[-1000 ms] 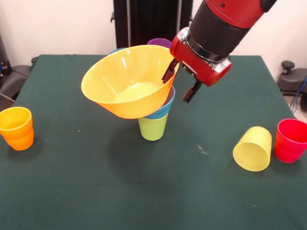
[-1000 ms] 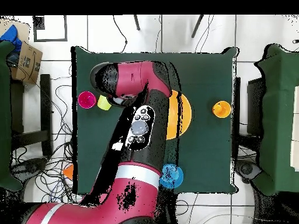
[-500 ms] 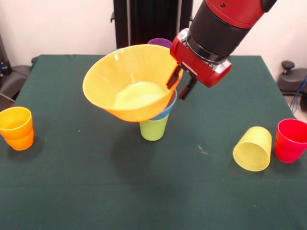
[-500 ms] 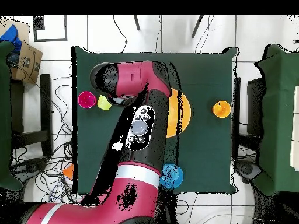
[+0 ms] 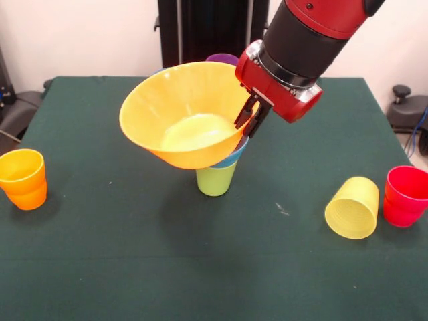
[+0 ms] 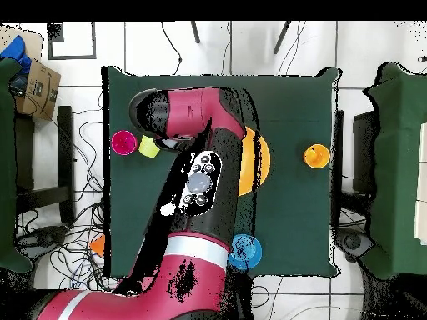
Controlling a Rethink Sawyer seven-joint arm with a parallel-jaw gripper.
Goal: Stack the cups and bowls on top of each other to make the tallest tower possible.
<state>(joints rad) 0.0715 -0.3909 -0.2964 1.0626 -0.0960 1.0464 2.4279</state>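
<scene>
Tower (image 5: 214, 157): mid-tabletop (image 5: 134, 267); upright cup (image 5: 215, 179) at the bottom, small bowl (image 5: 234, 152) in its mouth, large bowl (image 5: 184, 114) tilted on top.
My claw (image 5: 249, 115): at the large bowl's right rim.
Left edge: a cup, upright.
Right side: one cup (image 5: 352, 207) on its side, touching an upright cup at the edge.
Behind the tower: another bowl's rim (image 5: 223, 59).

Four cups (image 5: 215, 180) (image 5: 23, 178) (image 5: 352, 207) (image 5: 405, 196), three bowls (image 5: 180, 114) (image 5: 231, 158) (image 6: 244, 250), one purple piece (image 5: 223, 59).
</scene>
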